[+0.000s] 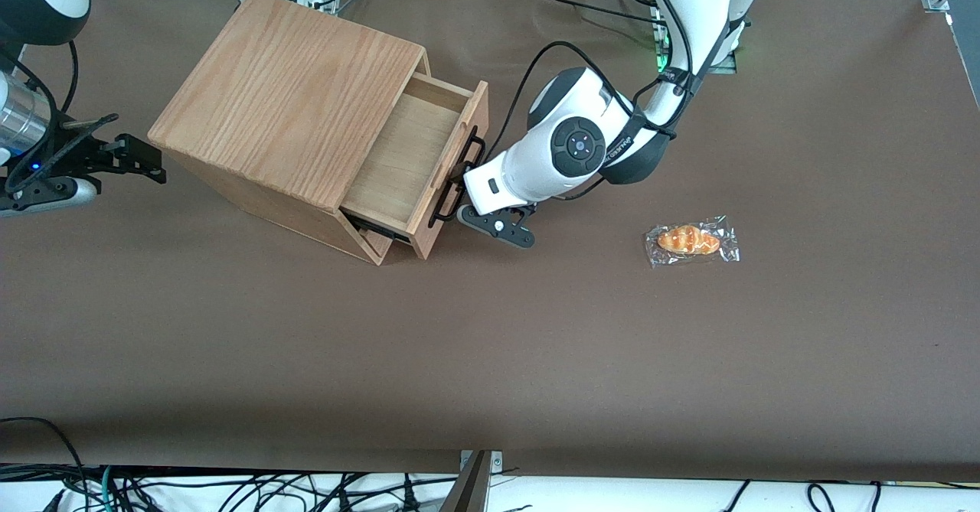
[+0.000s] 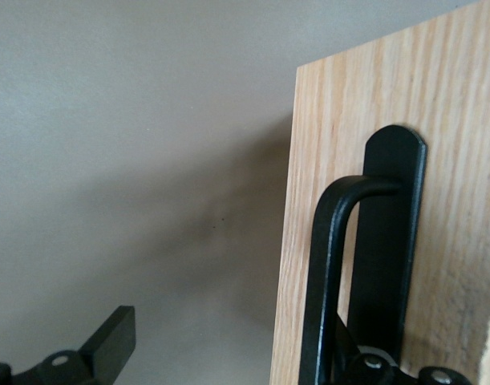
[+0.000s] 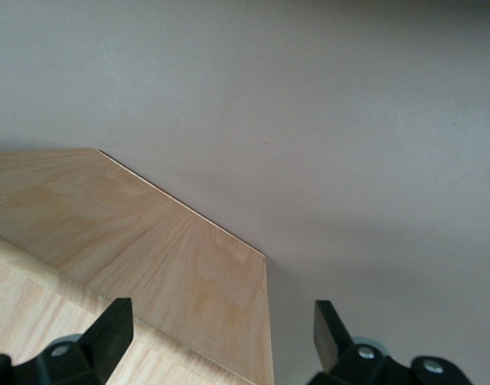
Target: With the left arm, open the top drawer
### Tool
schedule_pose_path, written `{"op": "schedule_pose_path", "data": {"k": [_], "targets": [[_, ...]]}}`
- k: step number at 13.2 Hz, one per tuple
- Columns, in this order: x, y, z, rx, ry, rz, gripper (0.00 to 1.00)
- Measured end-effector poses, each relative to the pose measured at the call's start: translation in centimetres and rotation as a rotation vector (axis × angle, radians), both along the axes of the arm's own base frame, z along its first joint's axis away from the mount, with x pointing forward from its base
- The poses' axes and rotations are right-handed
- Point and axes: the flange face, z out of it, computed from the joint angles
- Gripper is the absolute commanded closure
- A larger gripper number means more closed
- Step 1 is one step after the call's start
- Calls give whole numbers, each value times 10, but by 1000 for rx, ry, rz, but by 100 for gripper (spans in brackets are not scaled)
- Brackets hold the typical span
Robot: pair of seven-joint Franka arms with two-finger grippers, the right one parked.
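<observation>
- While looking from the front, finding the top drawer drawn well out of the cabinet, toward the working arm's end of the table.
- Seeing the left arm reaching well above the table, with its gripper at the black handle on the drawer front.
- Judging the pull nearly done: drawing straight along the drawer's own line, slowly, so as not to drag the cabinet across the brown cloth.
- Noting a wrapped bread roll well apart, farther toward the working arm's end, and cables trailing below the table edge.
- Turning to the left wrist view, reading the gripper as spread wide, not pinching: one finger hanging over bare table, the handle standing inside the gap. Keeping the hooking finger seated against the bar, by this judgement.
- Checking the right wrist view, finding only the cabinet top and plain table.
</observation>
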Motion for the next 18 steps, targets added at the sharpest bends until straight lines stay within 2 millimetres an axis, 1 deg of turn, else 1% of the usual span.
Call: {"op": "schedule_pose_path", "data": {"k": [7, 14, 16, 18], "targets": [[16, 22, 1, -2, 0, -9, 0], [19, 27, 2, -2, 2, -8, 0], [20, 32, 6, 4, 22, -10, 0], [26, 40, 17, -16, 45, 17, 0]]}}
